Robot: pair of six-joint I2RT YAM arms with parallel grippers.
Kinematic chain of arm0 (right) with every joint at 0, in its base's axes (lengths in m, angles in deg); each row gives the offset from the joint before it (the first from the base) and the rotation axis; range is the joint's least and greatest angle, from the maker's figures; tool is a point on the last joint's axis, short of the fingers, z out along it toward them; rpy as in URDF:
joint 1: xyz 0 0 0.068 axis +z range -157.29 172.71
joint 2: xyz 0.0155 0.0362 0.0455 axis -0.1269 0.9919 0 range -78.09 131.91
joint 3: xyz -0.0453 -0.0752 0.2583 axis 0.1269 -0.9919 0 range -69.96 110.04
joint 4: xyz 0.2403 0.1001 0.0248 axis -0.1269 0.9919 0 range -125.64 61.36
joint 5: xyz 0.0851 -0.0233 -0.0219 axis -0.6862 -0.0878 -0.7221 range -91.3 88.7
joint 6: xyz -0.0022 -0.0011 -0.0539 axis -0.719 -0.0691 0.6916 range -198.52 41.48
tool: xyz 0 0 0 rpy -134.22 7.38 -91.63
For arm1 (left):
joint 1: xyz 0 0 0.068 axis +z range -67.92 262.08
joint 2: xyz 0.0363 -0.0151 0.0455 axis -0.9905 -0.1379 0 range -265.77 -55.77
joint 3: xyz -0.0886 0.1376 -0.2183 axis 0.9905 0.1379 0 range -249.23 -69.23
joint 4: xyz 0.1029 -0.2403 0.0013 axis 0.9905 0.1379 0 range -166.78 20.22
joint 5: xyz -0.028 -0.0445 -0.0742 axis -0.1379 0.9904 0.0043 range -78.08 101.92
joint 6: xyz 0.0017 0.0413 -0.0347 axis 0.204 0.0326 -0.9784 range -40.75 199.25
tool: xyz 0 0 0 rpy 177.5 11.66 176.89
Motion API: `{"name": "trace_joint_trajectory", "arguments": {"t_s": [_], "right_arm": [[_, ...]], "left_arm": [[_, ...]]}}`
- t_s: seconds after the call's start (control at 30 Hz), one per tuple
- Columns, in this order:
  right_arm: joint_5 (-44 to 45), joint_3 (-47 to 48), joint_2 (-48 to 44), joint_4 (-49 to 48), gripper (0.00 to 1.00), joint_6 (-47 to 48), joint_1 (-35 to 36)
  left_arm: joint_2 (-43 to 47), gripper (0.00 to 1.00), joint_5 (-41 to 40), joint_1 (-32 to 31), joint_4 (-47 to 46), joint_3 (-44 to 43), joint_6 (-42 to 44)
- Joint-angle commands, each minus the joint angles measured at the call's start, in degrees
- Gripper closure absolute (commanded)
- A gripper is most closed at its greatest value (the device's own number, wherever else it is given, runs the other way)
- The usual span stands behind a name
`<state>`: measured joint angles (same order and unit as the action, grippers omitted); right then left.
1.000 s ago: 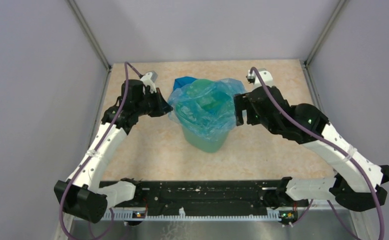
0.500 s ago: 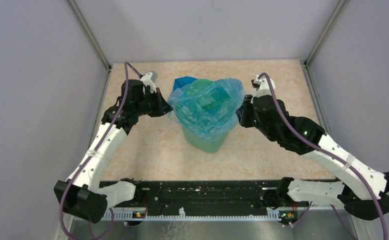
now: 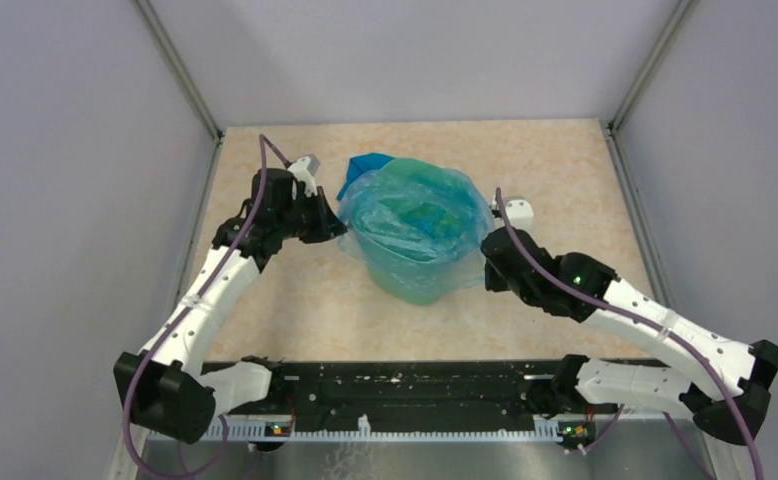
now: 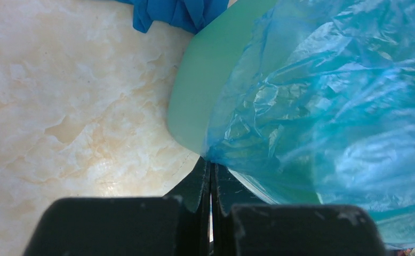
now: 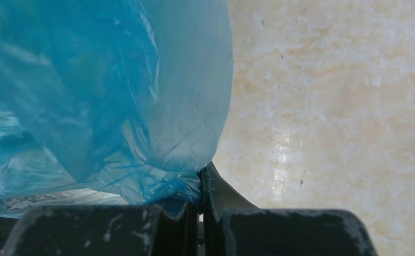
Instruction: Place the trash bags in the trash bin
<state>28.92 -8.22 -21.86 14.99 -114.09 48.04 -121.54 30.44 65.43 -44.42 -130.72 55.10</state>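
Blue film bag (image 3: pixel 415 212) drapes bin (image 4: pixel 194 101) rim; left gripper (image 4: pixel 211 172), right gripper (image 5: pixel 200 181) both pinched tight on it beside bin. Overpull = tear or tipped bin, imo.

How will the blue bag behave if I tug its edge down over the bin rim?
Likely floppy: the trash bag drapes in crinkled folds over the trash bin. Probably light, since the film is see-through. It bunches thin where the jaws pinch it, so it may slip or tear.
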Motion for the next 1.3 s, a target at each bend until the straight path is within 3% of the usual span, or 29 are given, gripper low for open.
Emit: {"name": "trace_joint_trajectory", "arguments": {"t_s": [0.0,0.2,0.3,0.4,0.53,0.63,0.9,1.27], "right_arm": [[2.28,-3.61,0.18,-2.25,1.0,-1.91,-0.02],[5.35,-4.3,2.6,-6.54,1.0,-0.6,-1.71],[5.29,-3.67,2.29,-6.56,0.93,1.49,-1.72],[3.84,-3.7,0.08,-5.96,0.72,4.76,-1.72],[2.2,-2.87,-4.18,-4.36,0.35,9.64,-1.71],[-0.13,-1.25,-7.01,-3.91,0.2,12.61,-1.72],[-4.53,5.65,-8.03,-5.31,0.17,18.36,-1.62],[-10.25,19.04,3.31,-7.42,0.2,27.53,-1.63]], "left_arm": [[-1.23,1.0,-0.28,0.26,-5.6,1.79,-1.04],[-3.89,1.0,-2.35,0.23,-8.89,0.97,-2.44],[-4.89,1.0,-4.21,0.21,-9.32,-0.47,-2.25],[-5.62,1.0,-4.31,0.21,-9.72,-1.76,-2.14],[-5.9,1.0,-3.79,0.21,-9.77,-2.57,-1.79],[-5.31,1.0,-3.62,0.21,-9.84,-2.41,-1.63],[-5.05,1.0,-2.88,0.21,-9.54,-3.52,-0.7],[-5.68,1.0,-2.21,0.22,-9.16,-5.38,-0.29]]}}
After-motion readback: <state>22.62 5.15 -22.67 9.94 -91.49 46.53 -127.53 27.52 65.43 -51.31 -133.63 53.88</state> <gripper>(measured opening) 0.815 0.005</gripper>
